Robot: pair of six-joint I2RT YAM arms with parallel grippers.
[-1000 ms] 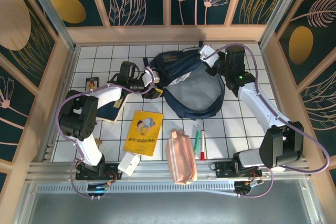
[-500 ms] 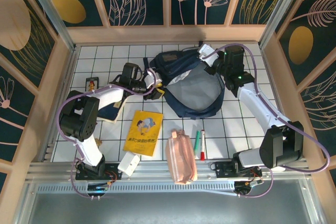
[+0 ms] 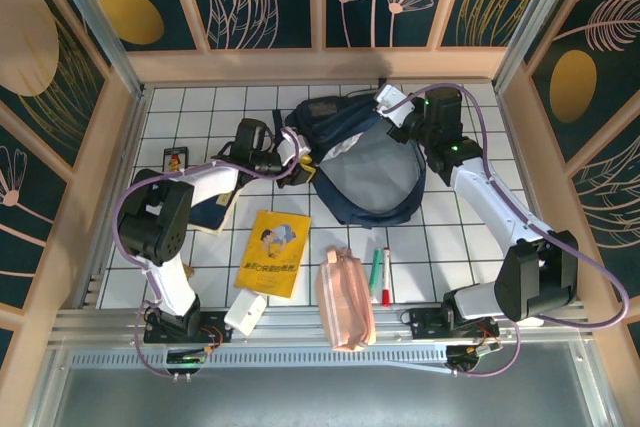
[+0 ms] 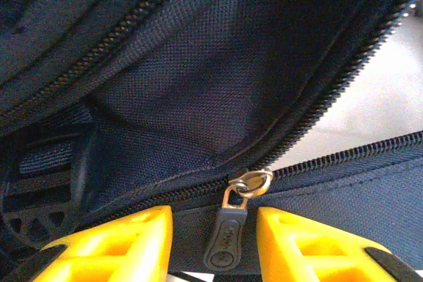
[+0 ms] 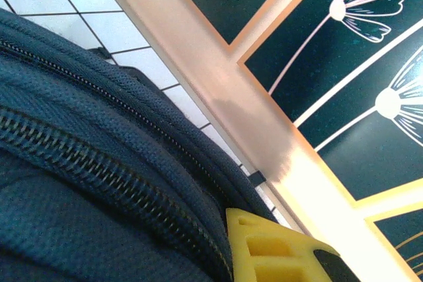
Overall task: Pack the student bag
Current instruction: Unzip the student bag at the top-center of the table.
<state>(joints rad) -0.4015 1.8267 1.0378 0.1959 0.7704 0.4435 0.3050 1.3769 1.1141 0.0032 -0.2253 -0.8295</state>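
Student bag (image 3: 365,182) lies mouth open near the middle of the far edge of the counter (image 3: 180,107), grey lining showing. Left claw (image 3: 296,164) is at the bag's left rim. On the wrist view its yellow fingers (image 4: 119,242) stand released either side of the zipper pull (image 4: 227,242), a gap on each side. Right claw (image 3: 392,107) is clenched on the bag's far right rim, its finger (image 5: 277,252) tight against the zipper seam. Yellow book (image 3: 273,252) and pink pouch (image 3: 345,297) lie nearer the front edge.

Made out dark printed characters low on the yellow booklet (image 3: 272,252), left of centre; too small to read.
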